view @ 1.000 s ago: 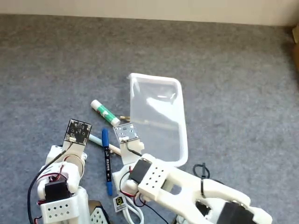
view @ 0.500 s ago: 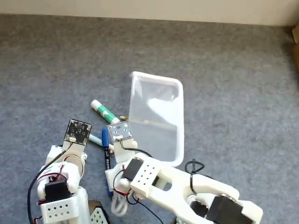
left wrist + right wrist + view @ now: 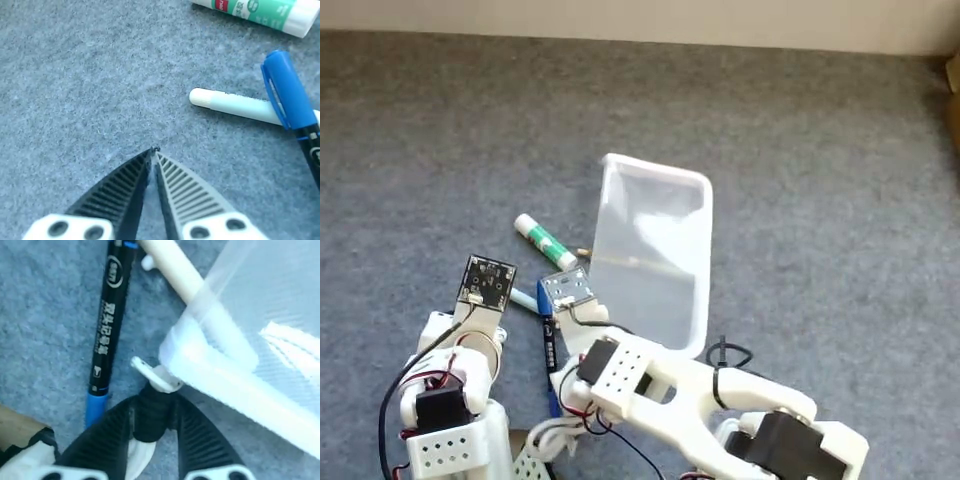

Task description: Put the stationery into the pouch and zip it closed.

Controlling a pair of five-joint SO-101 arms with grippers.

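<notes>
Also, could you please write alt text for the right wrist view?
The right gripper pinches the black-wrapped part of a white cable next to a corner of the clear pouch on grey carpet. A black marker with blue ends lies beside it, and a cream pen passes behind the pouch's edge.

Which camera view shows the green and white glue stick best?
The high view: the glue stick lies there whole on the grey carpet, beside the pouch and apart from it. The left wrist view catches part of its length, cut off at the picture's edge.
</notes>
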